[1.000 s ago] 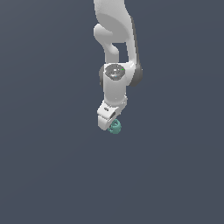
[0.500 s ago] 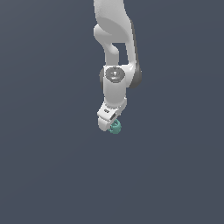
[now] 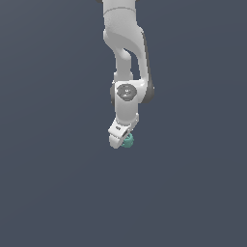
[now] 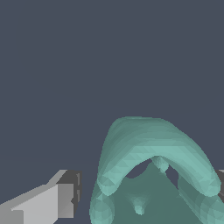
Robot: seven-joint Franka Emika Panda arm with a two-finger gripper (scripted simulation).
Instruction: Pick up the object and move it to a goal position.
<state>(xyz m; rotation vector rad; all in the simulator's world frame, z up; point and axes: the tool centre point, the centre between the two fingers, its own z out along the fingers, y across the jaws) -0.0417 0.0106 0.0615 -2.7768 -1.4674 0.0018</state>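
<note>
The object (image 3: 128, 141) is a small teal-green lumpy piece with a ring-like loop, lying on the dark grey ground. My white gripper (image 3: 121, 141) hangs down from the arm and is lowered around it, covering part of it in the exterior view. In the wrist view the object (image 4: 148, 175) fills the space between the fingers. One finger pad (image 4: 66, 200) stands apart from it with a visible gap. The other finger (image 4: 221, 183) shows only at the picture's edge, close to the object. The jaws are open.
The white arm (image 3: 126, 58) comes down from the top of the exterior view. A plain dark grey ground (image 3: 48, 183) lies all around. No other objects or edges show.
The gripper has come down lower toward the object and now covers more of it. The object has stayed in place.
</note>
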